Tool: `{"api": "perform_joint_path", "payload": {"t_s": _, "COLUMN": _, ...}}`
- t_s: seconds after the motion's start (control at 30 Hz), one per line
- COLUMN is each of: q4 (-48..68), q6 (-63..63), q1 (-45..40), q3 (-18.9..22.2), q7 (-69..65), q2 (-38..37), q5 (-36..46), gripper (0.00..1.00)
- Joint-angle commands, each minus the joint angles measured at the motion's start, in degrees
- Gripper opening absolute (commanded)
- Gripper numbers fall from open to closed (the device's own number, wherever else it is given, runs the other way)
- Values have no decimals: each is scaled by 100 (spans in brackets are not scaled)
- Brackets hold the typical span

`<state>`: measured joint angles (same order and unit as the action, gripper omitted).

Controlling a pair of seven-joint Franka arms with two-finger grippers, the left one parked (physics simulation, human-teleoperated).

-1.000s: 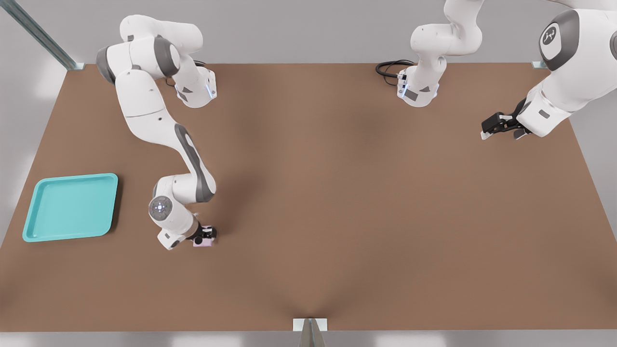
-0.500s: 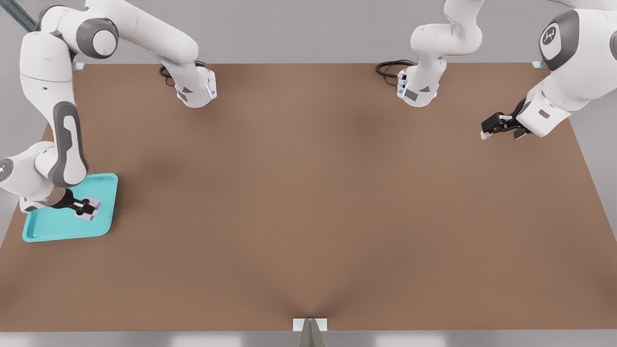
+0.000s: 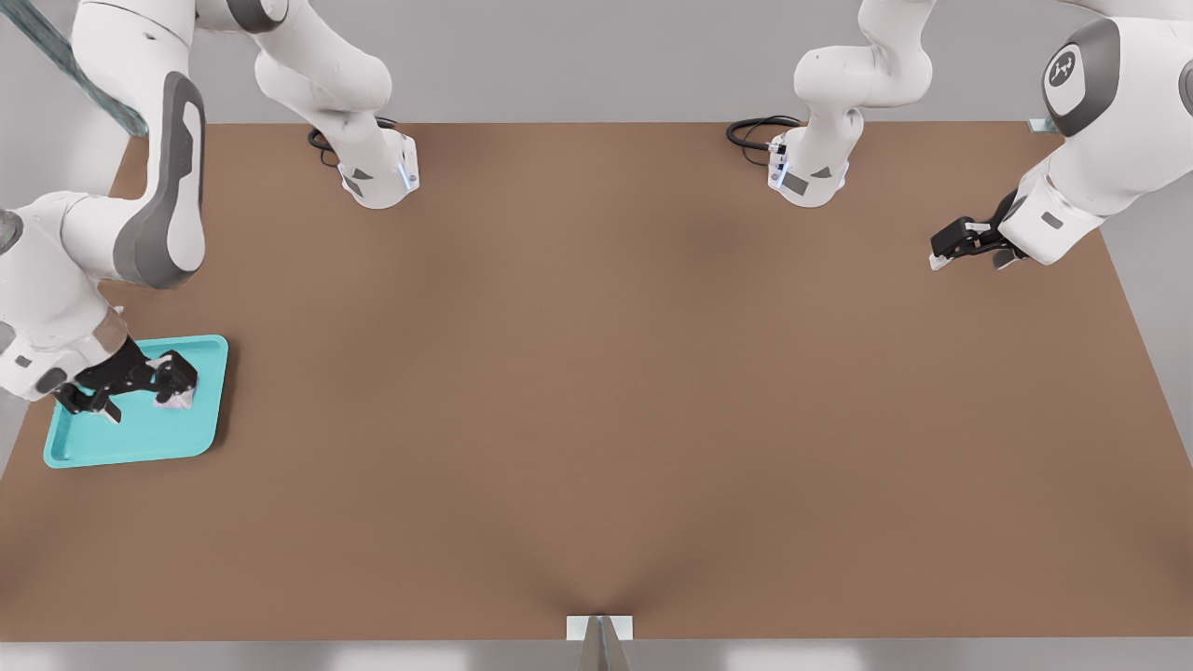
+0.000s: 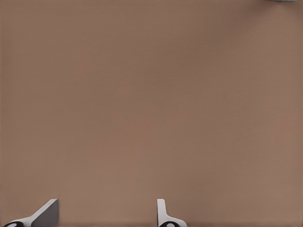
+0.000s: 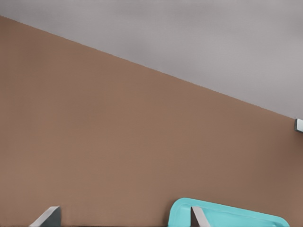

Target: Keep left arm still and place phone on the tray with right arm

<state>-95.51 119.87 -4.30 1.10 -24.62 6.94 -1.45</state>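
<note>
Now the gripper (image 3: 140, 387) hangs over the tray (image 3: 102, 443) at the table's (image 3: 596, 373) eight-o'clock edge, fingers spread and holding nothing, the phone (image 3: 177, 399) lying inside near the tray's three-o'clock rim, with wide bare table toward three o'clock.

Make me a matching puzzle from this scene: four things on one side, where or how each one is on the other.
Things:
1. small pale pink-lilac flat phone
2. shallow turquoise plastic tray
3. black two-finger gripper
4. brown flat table

Places or states:
A. fingers open, above the tray
B. on the table, at the front view's left
C. carries the tray
D. lying in the tray, partly hidden by the gripper

Pairs: 1-D, 2-B, 3-A, 4-C
</note>
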Motion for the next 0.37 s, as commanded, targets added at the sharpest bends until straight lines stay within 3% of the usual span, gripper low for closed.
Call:
{"api": "perform_joint_path", "payload": {"t_s": 0.0, "q4": 435, "q6": -1957, "q1": 166, "q3": 13, "q7": 2146, "q2": -291, "q5": -30, "gripper": 100}}
{"api": "perform_joint_path", "payload": {"t_s": 0.07, "q4": 1763, "q6": -2995, "q1": 482, "q3": 48, "q7": 2550, "q2": 500, "q5": -22, "gripper": 100}}
{"api": "perform_joint_path", "payload": {"t_s": 0.17, "q4": 1764, "q6": -3023, "q1": 808, "q3": 347, "q7": 2515, "q2": 527, "q5": -4, "gripper": 100}}
{"api": "perform_joint_path", "payload": {"t_s": 0.33, "q4": 1588, "q6": -2935, "q1": 843, "q3": 382, "q7": 2462, "q2": 413, "q5": 13, "gripper": 100}}
